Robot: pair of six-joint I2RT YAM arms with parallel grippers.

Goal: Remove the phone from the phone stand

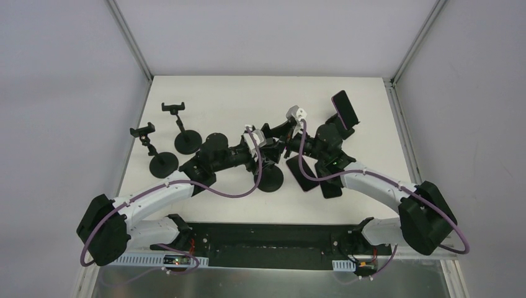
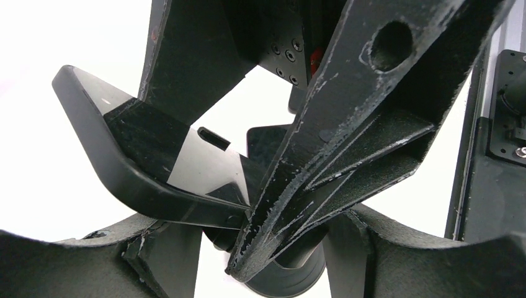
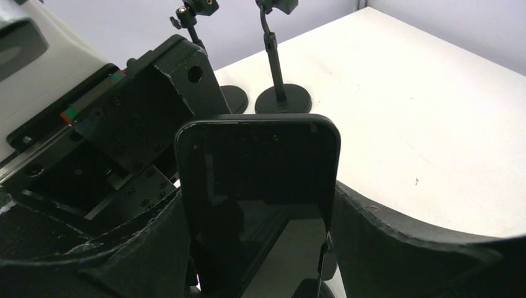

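Right wrist view: the phone [image 3: 257, 161], a glossy black slab with rounded corners, stands upright above the round base of the phone stand [image 1: 271, 181]. The matte, scuffed right gripper [image 3: 258, 214] pinches its long edges. The left gripper [image 2: 248, 261] sits half-spread beside the phone; it grasps something, but what I cannot tell, because the right one's scratched finger [image 2: 347, 124] blocks it. Left of that stand are two bare ones, near stand [image 1: 164, 162] and far stand [image 1: 186, 141]. To its right lie two phones, first flat phone [image 1: 302, 174] and second flat phone [image 1: 329, 184], with a tilted phone [image 1: 345, 110] beyond.
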